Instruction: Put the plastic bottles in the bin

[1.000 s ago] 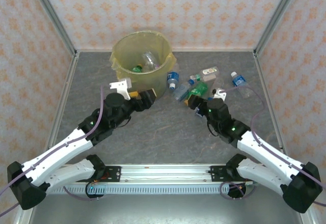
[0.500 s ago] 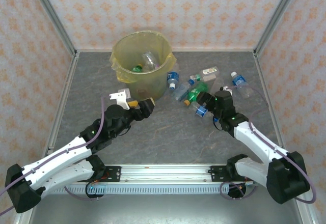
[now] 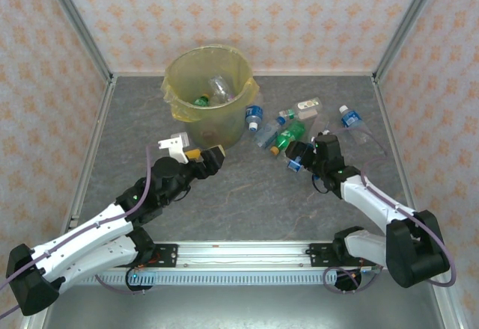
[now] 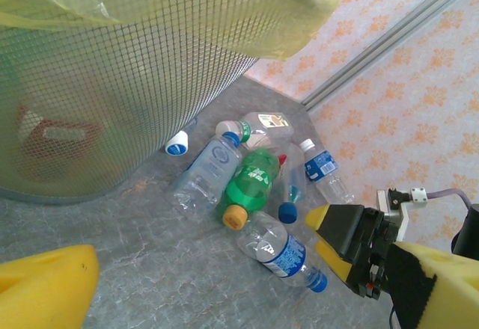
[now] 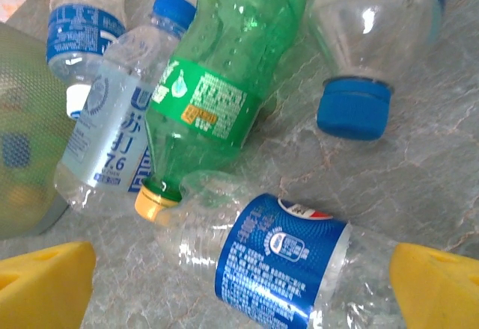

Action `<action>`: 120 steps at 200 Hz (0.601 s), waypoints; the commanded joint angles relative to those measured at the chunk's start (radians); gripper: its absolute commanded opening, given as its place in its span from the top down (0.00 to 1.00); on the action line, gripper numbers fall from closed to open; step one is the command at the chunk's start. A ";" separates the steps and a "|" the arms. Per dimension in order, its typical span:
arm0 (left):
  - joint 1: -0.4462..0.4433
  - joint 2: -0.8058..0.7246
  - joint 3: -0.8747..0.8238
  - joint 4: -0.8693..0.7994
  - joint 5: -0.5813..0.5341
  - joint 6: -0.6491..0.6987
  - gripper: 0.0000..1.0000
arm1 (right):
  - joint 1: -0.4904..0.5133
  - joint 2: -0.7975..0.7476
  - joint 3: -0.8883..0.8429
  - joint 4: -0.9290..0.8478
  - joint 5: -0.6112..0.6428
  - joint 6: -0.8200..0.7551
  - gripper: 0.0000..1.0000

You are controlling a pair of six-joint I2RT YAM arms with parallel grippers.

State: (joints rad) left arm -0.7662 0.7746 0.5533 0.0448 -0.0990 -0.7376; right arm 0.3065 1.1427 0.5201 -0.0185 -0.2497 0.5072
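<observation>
The bin (image 3: 218, 125), yellow-lined, stands at the back left with a few plastic bottles (image 3: 217, 88) inside. More bottles lie to its right in a loose heap. Among them are a green one (image 3: 290, 134) (image 5: 217, 90) (image 4: 254, 179) and a clear one with a blue label (image 5: 284, 258) (image 4: 281, 248). My right gripper (image 3: 296, 158) (image 5: 243, 288) (image 4: 323, 238) is open, its yellow pads (image 5: 45, 284) either side of the blue-label bottle without closing on it. The left gripper (image 3: 208, 157) (image 4: 239, 299) is open and empty, in front of the bin's mesh wall (image 4: 112, 82).
Single bottles lie beside the bin (image 3: 254, 116) and at the far right (image 3: 350, 120). Metal frame posts and patterned walls close in the grey table. The right arm's cable loops near the far-right bottle.
The left gripper has drawn back from the bin wall toward the near side. The right arm has swung its elbow round, bringing its gripper down over the blue-label bottle.
</observation>
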 commanded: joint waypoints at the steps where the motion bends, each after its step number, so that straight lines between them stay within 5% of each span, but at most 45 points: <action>1: -0.009 0.005 -0.010 0.056 -0.021 -0.016 0.01 | -0.004 -0.027 -0.027 0.002 -0.055 -0.030 0.00; 62: -0.009 0.020 -0.005 0.064 -0.012 -0.023 0.01 | -0.004 -0.071 -0.029 -0.025 -0.102 -0.037 0.00; 120: -0.009 0.010 -0.003 0.069 -0.018 -0.028 0.01 | -0.004 -0.025 -0.028 -0.049 -0.011 -0.053 0.00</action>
State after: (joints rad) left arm -0.7662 0.7952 0.5514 0.0803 -0.0982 -0.7593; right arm 0.3058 1.0840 0.4942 -0.0444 -0.3031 0.4805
